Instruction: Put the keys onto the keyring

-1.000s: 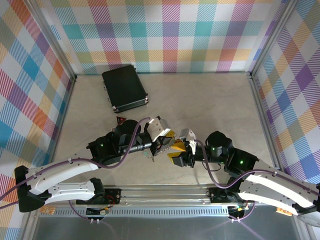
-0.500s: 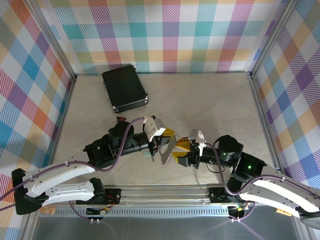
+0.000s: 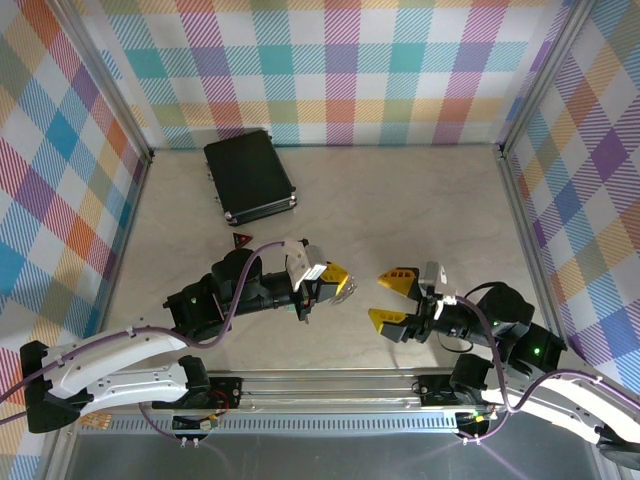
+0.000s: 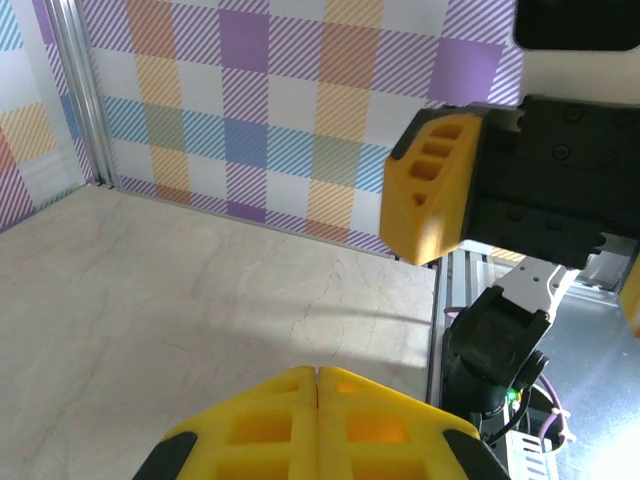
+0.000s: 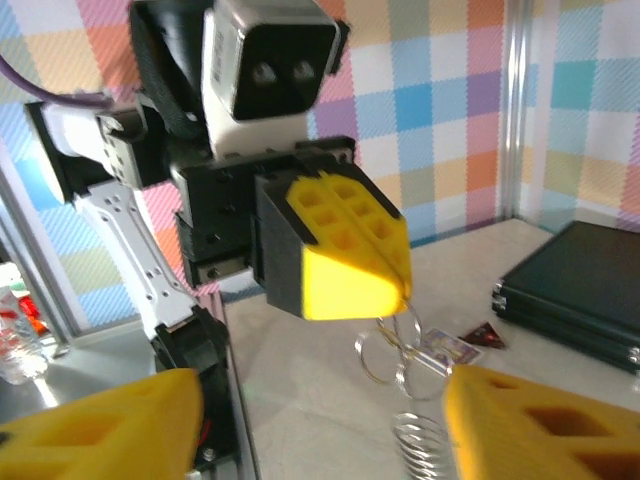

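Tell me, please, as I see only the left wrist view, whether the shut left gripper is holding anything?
Observer: Yes. In the right wrist view the keyring hangs as small silver rings from the tips of the left gripper.
Operator: Is the right gripper open?
Observer: Yes. From the top, the right gripper has its jaws spread with nothing between them, and it faces the left one across a gap.
Operator: What else is on the table?
Observer: A black case lies near the far left corner.
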`<state>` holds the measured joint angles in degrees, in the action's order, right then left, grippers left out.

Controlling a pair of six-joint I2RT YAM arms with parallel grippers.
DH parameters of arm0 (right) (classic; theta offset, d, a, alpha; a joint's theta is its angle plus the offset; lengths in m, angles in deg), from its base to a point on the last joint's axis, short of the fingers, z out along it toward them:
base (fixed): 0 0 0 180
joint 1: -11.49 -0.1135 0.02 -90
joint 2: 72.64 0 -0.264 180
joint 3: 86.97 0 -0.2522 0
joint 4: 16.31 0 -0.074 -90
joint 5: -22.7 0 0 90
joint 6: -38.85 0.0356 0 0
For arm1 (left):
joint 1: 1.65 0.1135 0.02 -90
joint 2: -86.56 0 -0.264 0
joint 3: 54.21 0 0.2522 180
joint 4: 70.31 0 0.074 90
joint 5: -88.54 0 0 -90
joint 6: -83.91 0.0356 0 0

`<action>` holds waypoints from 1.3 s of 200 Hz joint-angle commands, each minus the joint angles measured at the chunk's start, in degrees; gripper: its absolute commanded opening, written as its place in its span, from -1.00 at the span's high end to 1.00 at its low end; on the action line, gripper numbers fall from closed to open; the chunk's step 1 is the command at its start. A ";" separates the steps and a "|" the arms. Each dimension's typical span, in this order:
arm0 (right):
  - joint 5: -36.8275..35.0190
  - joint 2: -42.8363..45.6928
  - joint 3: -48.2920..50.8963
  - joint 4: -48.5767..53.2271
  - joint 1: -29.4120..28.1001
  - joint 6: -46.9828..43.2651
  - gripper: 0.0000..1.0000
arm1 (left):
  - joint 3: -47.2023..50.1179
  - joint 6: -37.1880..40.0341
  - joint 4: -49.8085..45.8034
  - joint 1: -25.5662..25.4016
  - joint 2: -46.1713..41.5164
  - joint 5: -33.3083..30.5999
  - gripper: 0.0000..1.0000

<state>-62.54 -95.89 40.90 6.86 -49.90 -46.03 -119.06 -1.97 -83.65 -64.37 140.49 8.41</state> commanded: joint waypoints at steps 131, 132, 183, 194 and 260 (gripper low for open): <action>-4.18 -8.97 5.23 -7.51 -0.37 -0.96 -0.23 | -1.48 -2.75 6.75 -0.64 0.96 -0.67 1.00; -4.25 -8.99 5.23 -7.71 -0.38 -0.94 -0.23 | -1.48 -2.73 6.81 -0.60 0.93 -0.70 1.00; -5.92 -10.47 7.34 -14.92 -0.35 -0.20 -0.05 | -0.70 -4.26 8.57 -0.61 1.49 -2.50 1.00; -5.90 -10.98 7.16 -15.12 -0.37 -0.37 -0.01 | -0.51 -4.49 8.93 -0.66 1.53 -2.60 1.00; -9.15 -12.22 6.67 -14.86 -0.36 -1.07 0.63 | -0.11 -5.18 10.03 -0.65 2.25 -3.50 1.00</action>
<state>-69.28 -108.34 47.83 -5.58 -50.01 -46.92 -119.10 -6.47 -77.64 -64.48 142.64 5.70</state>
